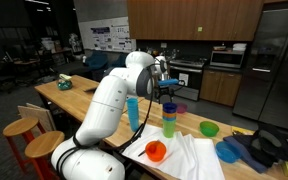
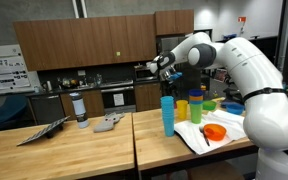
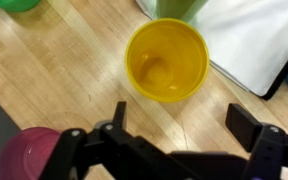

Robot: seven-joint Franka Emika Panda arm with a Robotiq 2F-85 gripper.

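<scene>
Right now the gripper (image 3: 180, 120) hangs with its jaws spread wide and nothing between them, above the yellow cup (image 3: 167, 60). The cup stands upright on the wooden table (image 3: 64, 70), just beside a white cloth (image 3: 249, 40) and near a magenta cup (image 3: 29, 155).

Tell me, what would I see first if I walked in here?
The big white robot arm bending over the wooden counter. Its open gripper hangs above a bright yellow cup. Close by, an orange bowl sits on a white cloth.
</scene>
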